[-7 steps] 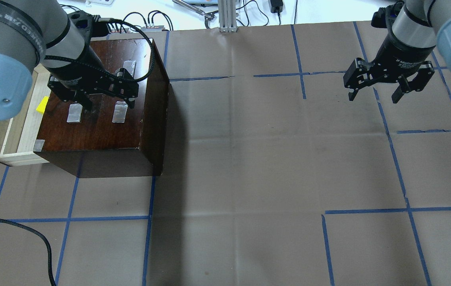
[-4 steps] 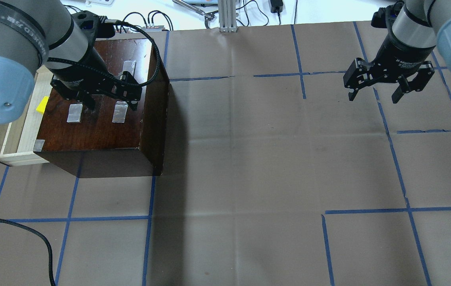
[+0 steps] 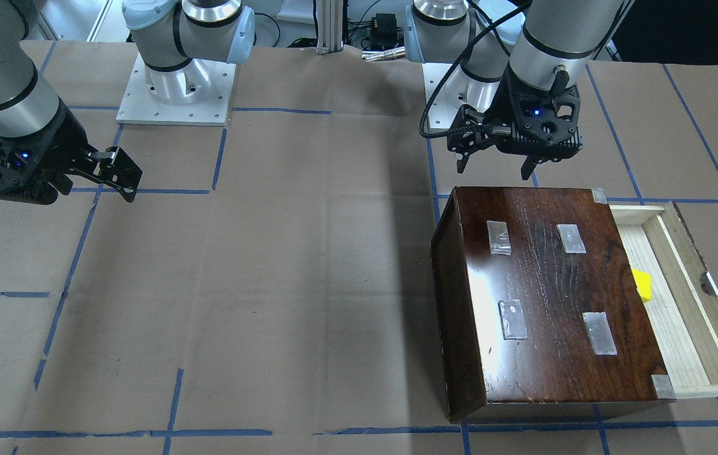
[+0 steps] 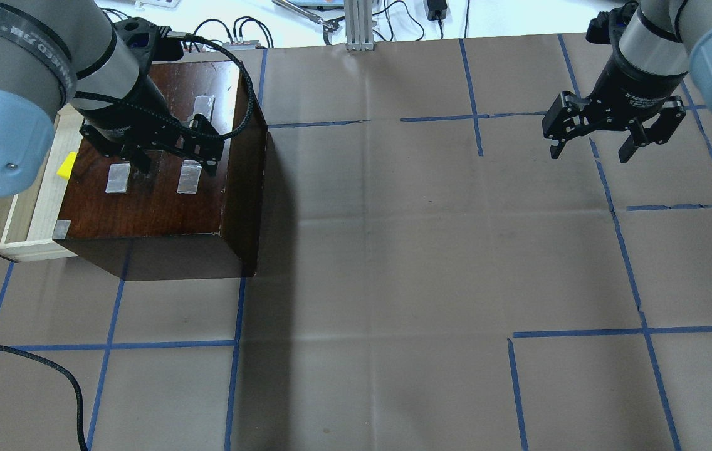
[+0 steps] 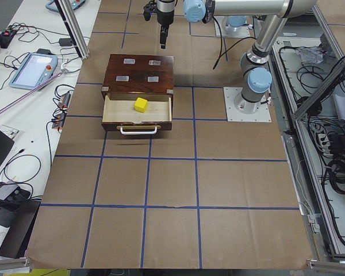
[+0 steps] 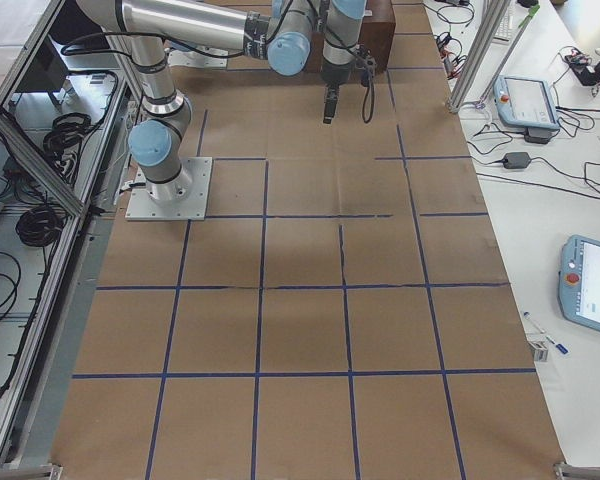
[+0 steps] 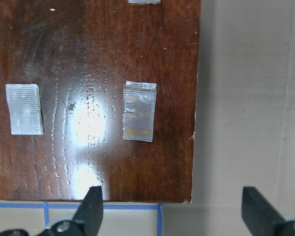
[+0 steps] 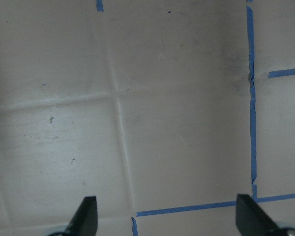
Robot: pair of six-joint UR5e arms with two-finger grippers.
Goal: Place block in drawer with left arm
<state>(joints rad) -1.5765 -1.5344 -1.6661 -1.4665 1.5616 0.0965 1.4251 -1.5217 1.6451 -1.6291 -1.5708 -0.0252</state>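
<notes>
The yellow block (image 4: pixel 67 165) lies in the open pale-wood drawer (image 4: pixel 30 207), close to the cabinet's edge; it also shows in the front view (image 3: pixel 642 284) and the left view (image 5: pixel 141 104). The drawer (image 3: pixel 669 316) is pulled out of the dark-brown cabinet (image 4: pixel 155 200). My left gripper (image 4: pixel 177 164) is open and empty above the cabinet's top (image 7: pixel 88 73), apart from the block. In the front view the left gripper (image 3: pixel 496 172) hangs over the cabinet's robot-side edge. My right gripper (image 4: pixel 589 153) is open and empty over the paper far to the right.
Grey tape patches (image 4: pixel 188 176) sit on the cabinet top. Blue tape lines (image 4: pixel 619 219) cross the brown paper. A black cable (image 4: pixel 49 369) lies at the near left. Cables and an aluminium post (image 4: pixel 359 25) stand at the far edge.
My left gripper has shifted slightly to the right over the cabinet top, still open. The block stays in the drawer. The right arm has not moved.
</notes>
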